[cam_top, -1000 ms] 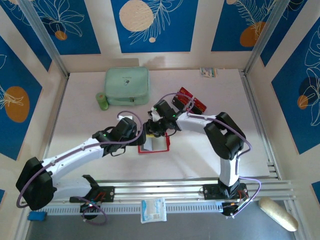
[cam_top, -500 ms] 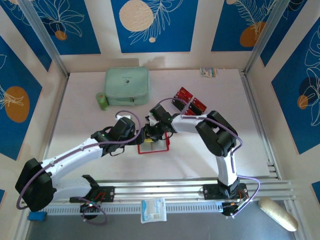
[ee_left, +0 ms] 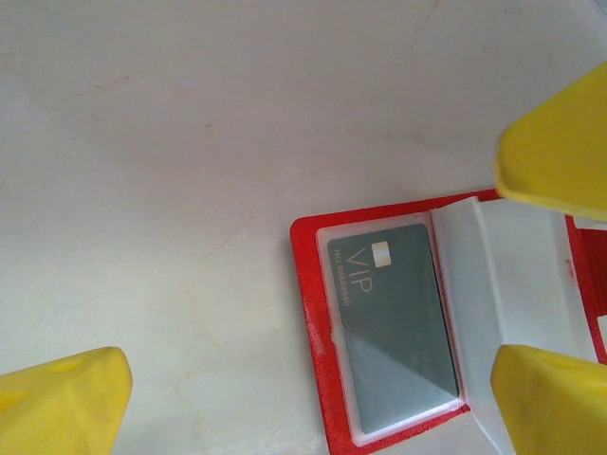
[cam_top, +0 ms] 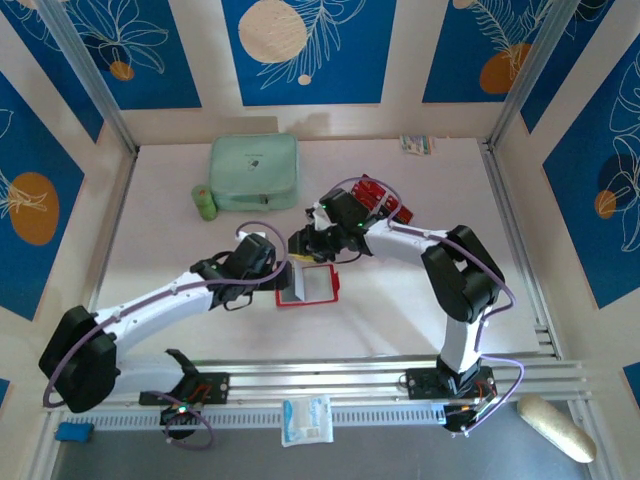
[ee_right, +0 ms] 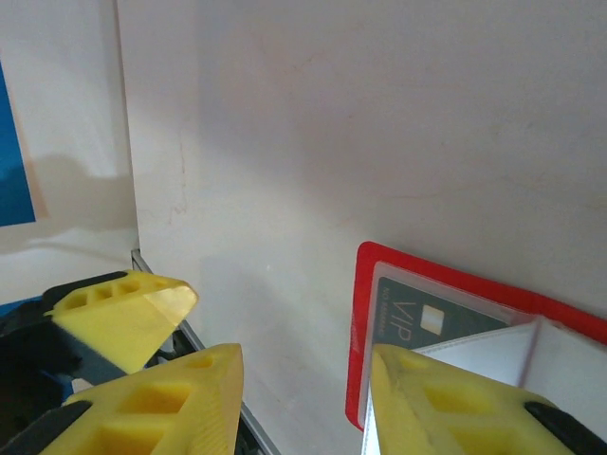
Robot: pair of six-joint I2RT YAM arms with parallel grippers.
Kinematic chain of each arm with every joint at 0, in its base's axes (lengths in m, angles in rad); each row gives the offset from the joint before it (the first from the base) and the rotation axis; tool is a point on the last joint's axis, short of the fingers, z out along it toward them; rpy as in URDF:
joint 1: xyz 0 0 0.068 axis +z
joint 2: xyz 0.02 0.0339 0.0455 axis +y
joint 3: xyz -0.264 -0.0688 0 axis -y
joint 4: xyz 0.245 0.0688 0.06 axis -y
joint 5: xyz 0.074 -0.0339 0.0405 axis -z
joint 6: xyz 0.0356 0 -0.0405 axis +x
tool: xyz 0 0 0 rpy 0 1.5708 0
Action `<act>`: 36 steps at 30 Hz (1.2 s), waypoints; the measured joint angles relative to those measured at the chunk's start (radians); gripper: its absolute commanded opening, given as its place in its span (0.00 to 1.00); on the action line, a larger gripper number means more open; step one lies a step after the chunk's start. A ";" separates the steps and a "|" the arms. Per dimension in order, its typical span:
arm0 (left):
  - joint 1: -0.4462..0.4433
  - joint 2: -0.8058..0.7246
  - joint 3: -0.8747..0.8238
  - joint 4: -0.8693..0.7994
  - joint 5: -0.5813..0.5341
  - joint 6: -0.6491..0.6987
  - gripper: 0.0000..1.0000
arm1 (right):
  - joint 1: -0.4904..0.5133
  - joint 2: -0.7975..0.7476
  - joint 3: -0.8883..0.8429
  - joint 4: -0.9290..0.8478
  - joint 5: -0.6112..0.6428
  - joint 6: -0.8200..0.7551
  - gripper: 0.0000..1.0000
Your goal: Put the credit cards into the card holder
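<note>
- Nearest you, the left gripper [ee_left: 311, 370] hangs with its yellow claw spread wide and empty. It sits just over the far-left part of the small flat red card holder [ee_left: 308, 322], which lies open near the middle of the white table [cam_top: 180, 250], closer to its near edge.
- In the holder's left pocket a flat grey-green card [ee_left: 394, 327] marked VIP sits tucked in. A pale clear sleeve [ee_left: 503, 284] stands up beside it.
- The change: the right gripper [ee_right: 305, 365] crowded over the holder against the left one half a second ago. It has since drawn back to the holder's far-left corner, so the pockets are uncovered. Its claw is partly open, with nothing between the fingers.
- The holder itself has not shifted.
- You can probably count that card as seated; the next one needs fetching.
- Farther off, toward the far right, the red and black-and-red credit cards [cam_top: 378, 192] lie piled, partly behind the right arm and apart from the holder.
- At the far edge, left of centre, sits the rounded mint-green zip case [cam_top: 254, 172].
</note>
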 measured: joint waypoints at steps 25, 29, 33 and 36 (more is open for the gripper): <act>0.000 0.025 0.031 0.020 0.013 0.011 0.98 | 0.071 0.078 -0.143 0.208 -0.030 0.119 0.40; 0.002 0.023 0.031 0.021 0.010 0.011 0.98 | 0.072 0.083 -0.130 0.202 -0.029 0.123 0.40; 0.004 0.018 0.031 0.021 0.010 0.011 0.98 | 0.069 0.082 -0.120 0.175 -0.026 0.106 0.40; 0.004 0.011 0.029 0.021 0.010 0.011 0.98 | 0.058 0.070 -0.119 0.146 -0.018 0.084 0.40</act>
